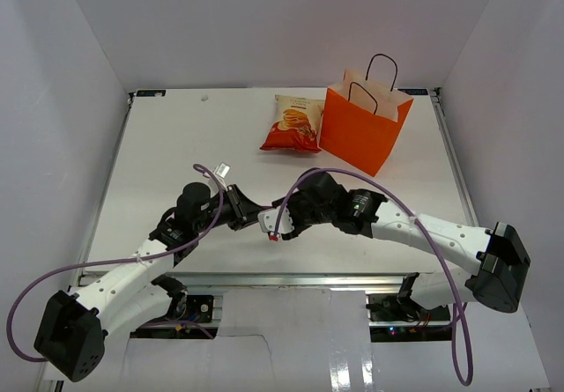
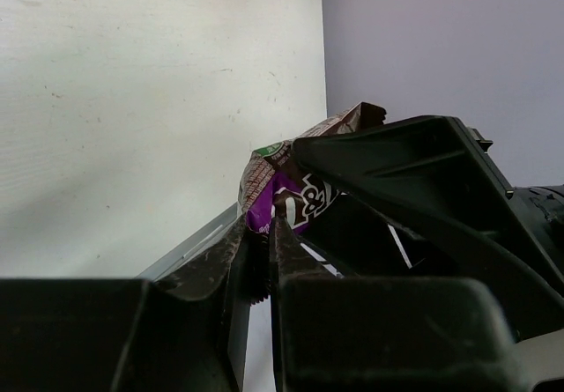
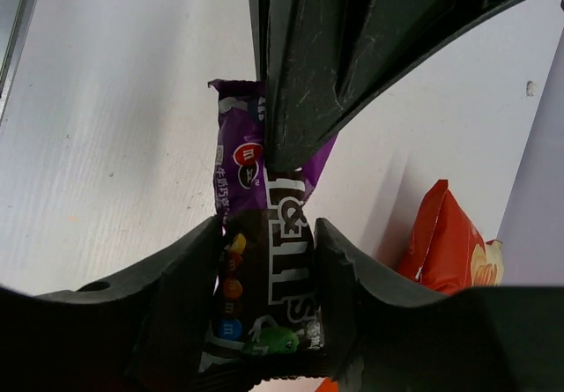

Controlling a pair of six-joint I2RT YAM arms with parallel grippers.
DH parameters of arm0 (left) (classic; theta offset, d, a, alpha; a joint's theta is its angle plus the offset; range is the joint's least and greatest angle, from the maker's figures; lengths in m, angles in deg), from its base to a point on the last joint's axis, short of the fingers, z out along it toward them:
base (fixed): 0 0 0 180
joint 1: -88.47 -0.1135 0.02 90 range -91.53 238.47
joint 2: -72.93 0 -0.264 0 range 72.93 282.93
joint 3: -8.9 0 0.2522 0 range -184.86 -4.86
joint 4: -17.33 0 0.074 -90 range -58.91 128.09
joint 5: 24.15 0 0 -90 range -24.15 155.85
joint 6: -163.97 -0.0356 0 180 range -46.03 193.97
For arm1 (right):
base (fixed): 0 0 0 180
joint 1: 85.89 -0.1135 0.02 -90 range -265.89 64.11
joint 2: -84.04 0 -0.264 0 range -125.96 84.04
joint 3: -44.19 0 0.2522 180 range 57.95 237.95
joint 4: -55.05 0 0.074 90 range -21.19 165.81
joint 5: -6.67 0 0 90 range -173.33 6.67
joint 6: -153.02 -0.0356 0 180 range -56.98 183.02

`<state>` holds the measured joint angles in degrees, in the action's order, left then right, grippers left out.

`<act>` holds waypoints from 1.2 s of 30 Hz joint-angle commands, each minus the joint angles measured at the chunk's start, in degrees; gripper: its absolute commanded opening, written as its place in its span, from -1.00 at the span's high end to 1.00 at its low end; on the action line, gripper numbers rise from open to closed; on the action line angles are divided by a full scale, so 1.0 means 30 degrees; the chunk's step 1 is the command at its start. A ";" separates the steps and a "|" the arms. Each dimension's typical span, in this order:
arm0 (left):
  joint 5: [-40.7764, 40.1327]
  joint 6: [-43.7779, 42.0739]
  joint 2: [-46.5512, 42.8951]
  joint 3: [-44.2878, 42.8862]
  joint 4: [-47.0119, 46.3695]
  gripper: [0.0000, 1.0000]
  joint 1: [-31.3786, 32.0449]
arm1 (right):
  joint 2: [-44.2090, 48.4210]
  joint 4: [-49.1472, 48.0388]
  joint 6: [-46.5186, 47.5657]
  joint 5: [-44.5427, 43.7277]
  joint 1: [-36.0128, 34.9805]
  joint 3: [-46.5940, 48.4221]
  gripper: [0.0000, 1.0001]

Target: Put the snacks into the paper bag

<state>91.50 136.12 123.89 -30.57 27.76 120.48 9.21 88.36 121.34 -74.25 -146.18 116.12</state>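
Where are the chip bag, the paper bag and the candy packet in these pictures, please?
chip bag [image 1: 292, 125], top external view, middle of its orange front.
paper bag [image 1: 364, 132], top external view, its orange front wall.
candy packet [image 3: 240, 159], right wrist view, its purple upper end.

A white table [image 1: 167, 145] stands inside a pale enclosure, with a back wall [image 1: 264, 22] and side walls. A metal rail [image 1: 453, 156] edges its right side. A small mark [image 1: 204, 98] sits near its far-left corner.
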 commanded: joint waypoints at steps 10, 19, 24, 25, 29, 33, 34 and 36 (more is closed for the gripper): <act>-0.0141 -0.0033 -0.1106 -0.0421 -0.1203 0.04 0.0082 | 0.0303 0.0132 -0.0603 -0.0098 0.0321 -0.0173 0.43; -0.4322 -0.3516 -0.4387 -0.3931 0.3445 -0.71 0.0082 | 0.1444 0.0748 -0.3032 0.2709 0.3477 0.2226 0.49; -0.5999 -0.4632 -0.5528 -0.4701 0.5182 -0.72 0.0082 | 0.2119 0.0954 -0.5869 0.4353 0.7691 0.6289 0.49; -0.6088 -0.4575 -0.5705 -0.4526 0.5212 -0.72 0.0082 | 0.2120 0.0983 -0.6254 0.4646 0.8459 0.6999 0.49; -0.5886 -0.3698 -0.6351 -0.2946 0.4541 -0.72 0.0082 | 0.1507 0.0866 -0.7633 0.5878 1.2034 1.0398 0.49; -0.5329 -0.2701 -0.6673 -0.1276 0.3340 -0.72 0.0082 | -0.0450 0.0662 -0.9214 0.6814 1.6421 1.3241 0.48; -0.5269 -0.2641 -0.6703 -0.1156 0.3135 -0.72 0.0082 | -0.0864 0.0516 -0.9594 0.7223 1.7131 1.3710 0.48; -0.5123 -0.2640 -0.6732 -0.1038 0.3103 -0.73 0.0082 | -0.2207 0.0514 -1.0825 0.7781 1.8833 1.4971 0.48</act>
<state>75.39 127.18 104.52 -33.74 38.86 120.50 8.06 90.76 95.92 -55.30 -94.62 157.36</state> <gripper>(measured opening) 0.863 0.263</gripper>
